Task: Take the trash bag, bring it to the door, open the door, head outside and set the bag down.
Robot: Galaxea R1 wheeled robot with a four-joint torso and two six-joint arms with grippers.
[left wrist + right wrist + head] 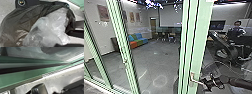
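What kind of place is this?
Probably an office lounge or meeting area: beyond the green-framed glass are a multicoloured sofa, chairs near a large pale screen or board, and framed pictures on the wall.

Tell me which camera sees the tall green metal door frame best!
The head view: the tall green metal door frame stands there upright, with its silver lever handle. The right wrist view has long green strips close up, likely part of it; in the left wrist view, a pale green patch might be too.
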